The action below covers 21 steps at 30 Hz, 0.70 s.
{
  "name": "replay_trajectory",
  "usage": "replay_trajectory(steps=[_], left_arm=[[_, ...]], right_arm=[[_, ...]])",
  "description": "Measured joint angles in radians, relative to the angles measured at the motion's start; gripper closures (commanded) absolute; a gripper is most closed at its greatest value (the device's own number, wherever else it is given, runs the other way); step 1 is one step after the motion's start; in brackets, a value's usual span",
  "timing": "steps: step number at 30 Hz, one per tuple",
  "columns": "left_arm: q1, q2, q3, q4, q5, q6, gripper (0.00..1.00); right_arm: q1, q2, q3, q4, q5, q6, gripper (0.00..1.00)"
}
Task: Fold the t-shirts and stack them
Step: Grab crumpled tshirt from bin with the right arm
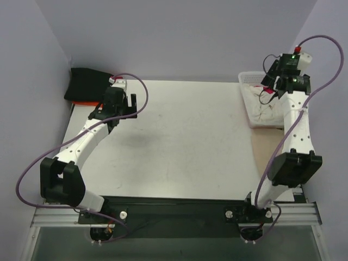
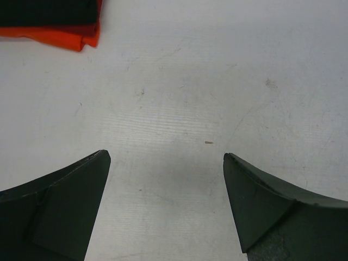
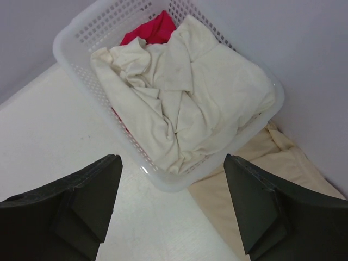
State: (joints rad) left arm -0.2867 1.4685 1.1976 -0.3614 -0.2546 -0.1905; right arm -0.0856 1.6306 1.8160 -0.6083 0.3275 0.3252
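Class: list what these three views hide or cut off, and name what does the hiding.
Right wrist: crimson shirt mostly buried under the cream shirt in the basket.
Left wrist: orange shirt and black shirt cut off by the top edge.
Right wrist: beige sheet partly under the basket, cut off by the frame edge; what it is, unclear.
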Motion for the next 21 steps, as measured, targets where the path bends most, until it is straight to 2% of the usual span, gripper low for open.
replay_trajectory(steps=[3, 6, 11, 21], left_arm=[[0.000, 0.000, 0.000, -0.008, 0.000, -0.005, 0.03], [0.000, -0.004, 0.000, -0.013, 0.000, -0.013, 0.03], [0.000, -0.035, -0.007, -0.012, 0.000, -0.034, 0.03], [0.000, -0.052, -0.029, -0.014, 0.000, -0.061, 0.03]], right_arm=[[-0.092, 0.104, 0.112, -0.043, -0.092, 0.046, 0.24], [-0.138, 0.193, 0.141, -0.077, -0.192, 0.088, 0.25], [-0.164, 0.303, 0.141, -0.130, -0.324, 0.125, 0.28], [-0.168, 0.382, 0.162, -0.149, -0.414, 0.123, 0.28]])
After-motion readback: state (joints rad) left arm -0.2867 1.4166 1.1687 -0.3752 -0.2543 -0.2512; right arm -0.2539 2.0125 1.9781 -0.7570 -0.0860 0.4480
